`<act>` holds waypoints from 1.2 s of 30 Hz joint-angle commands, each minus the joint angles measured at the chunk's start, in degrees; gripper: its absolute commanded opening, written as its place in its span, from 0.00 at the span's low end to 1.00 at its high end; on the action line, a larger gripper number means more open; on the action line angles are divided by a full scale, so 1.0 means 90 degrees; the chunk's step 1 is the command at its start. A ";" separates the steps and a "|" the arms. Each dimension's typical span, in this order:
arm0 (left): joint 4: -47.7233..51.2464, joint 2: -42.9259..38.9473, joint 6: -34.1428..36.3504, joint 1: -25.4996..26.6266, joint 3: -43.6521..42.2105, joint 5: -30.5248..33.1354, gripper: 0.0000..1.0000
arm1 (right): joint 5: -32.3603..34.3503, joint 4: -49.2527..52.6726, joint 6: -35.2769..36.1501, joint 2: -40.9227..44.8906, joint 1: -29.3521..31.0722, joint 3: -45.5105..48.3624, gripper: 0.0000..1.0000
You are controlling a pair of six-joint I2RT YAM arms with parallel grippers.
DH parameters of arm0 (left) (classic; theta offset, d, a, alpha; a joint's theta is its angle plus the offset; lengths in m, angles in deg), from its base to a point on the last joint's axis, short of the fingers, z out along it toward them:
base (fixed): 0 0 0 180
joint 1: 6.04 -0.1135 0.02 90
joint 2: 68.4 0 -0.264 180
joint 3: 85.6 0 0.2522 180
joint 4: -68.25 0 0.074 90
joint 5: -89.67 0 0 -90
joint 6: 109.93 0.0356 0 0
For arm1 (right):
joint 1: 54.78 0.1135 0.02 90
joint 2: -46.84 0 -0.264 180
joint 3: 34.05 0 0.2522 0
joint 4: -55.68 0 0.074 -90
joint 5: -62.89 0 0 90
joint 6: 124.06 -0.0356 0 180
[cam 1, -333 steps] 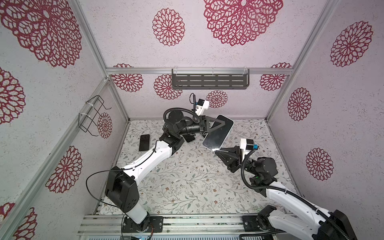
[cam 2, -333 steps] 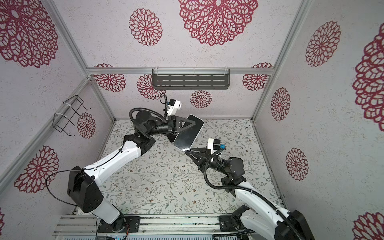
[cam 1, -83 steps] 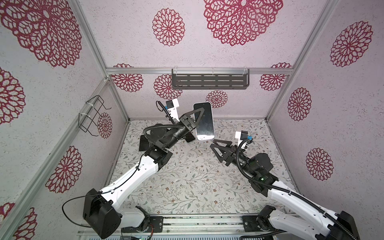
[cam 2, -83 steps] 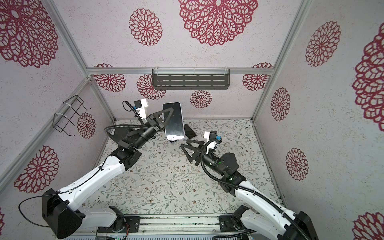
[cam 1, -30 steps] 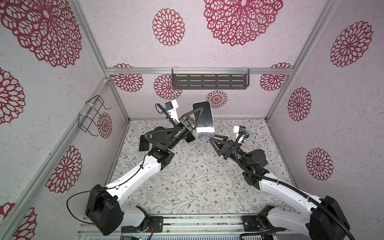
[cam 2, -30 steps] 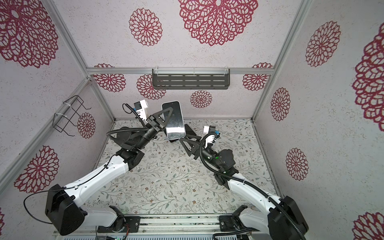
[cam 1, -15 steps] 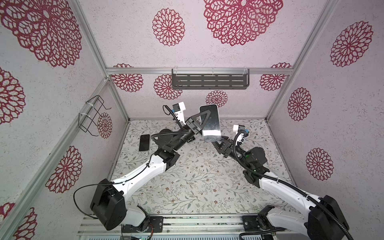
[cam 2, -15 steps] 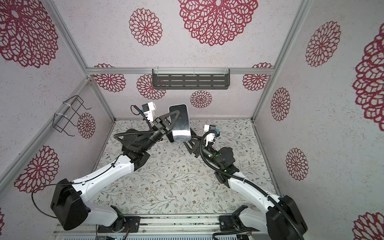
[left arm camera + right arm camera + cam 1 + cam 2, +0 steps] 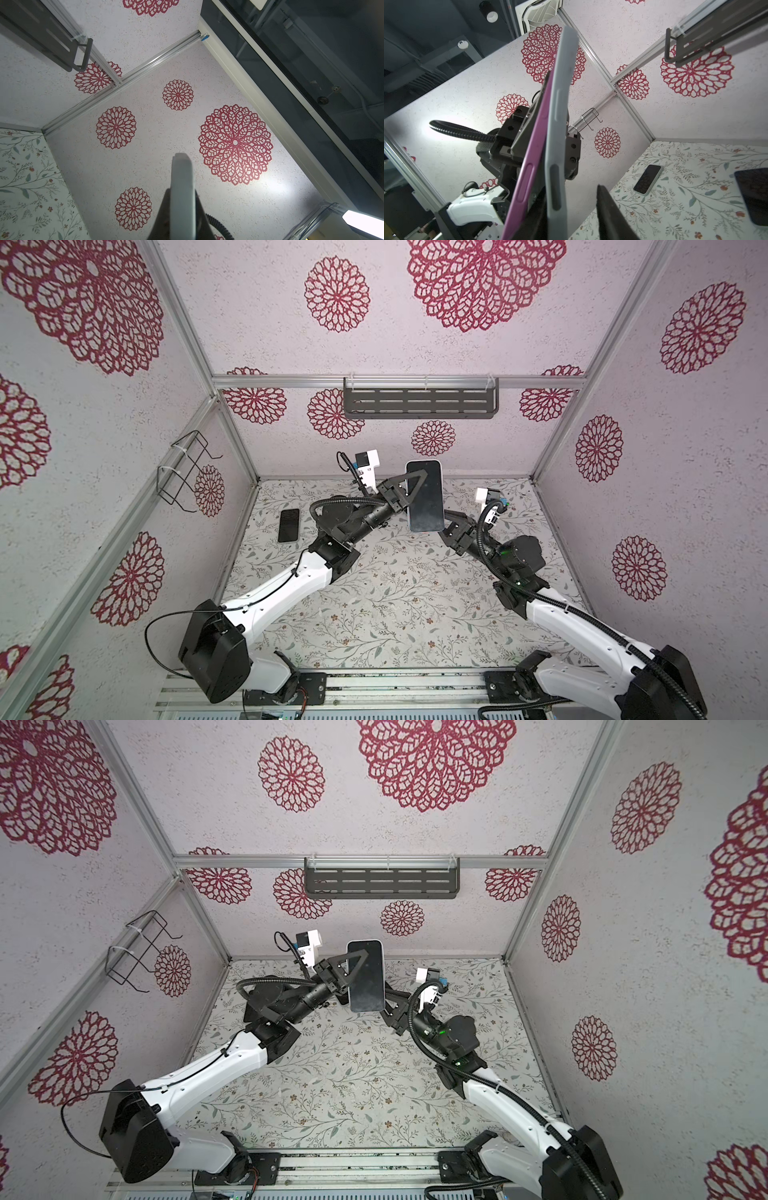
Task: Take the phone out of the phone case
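My left gripper (image 9: 417,483) holds the phone (image 9: 424,497) (image 9: 365,977) high above the table, screen up, in both top views. It is shut across the phone and the phone case together. In the right wrist view the purple phone (image 9: 533,145) has parted from the grey phone case (image 9: 558,124) at the near end. My right gripper (image 9: 572,191) (image 9: 446,522) is open at that end. One finger sits between phone and case; the other stands off the case's outer face with a gap. The left wrist view shows only the case's grey edge (image 9: 181,197) between my left gripper's (image 9: 180,207) fingers.
A second dark-screened phone (image 9: 289,524) (image 9: 648,181) lies on the floral table at the back left. A flat black item (image 9: 753,197) lies on the table near it. A wire rack (image 9: 187,472) hangs on the left wall and a grey shelf (image 9: 419,402) on the back wall.
The left arm has carried the phone a little to the right. The right gripper has come up to the phone's lower end and its jaws have narrowed around the case edge.
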 commanded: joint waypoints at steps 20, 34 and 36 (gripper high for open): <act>0.1341 -0.0029 0.0536 -0.0174 -0.1881 0.0695 0.75 | 0.0442 0.1195 -0.0463 0.0871 0.0150 0.1374 0.00; 0.3167 -0.0207 0.2669 0.0526 -0.2051 0.1489 0.98 | 0.1719 0.2287 -0.0219 0.0116 0.0382 0.1992 0.00; 0.3956 -0.0180 0.3303 0.0854 -0.1833 0.1821 0.97 | 0.1793 0.2358 -0.0251 -0.0003 0.0382 0.2015 0.00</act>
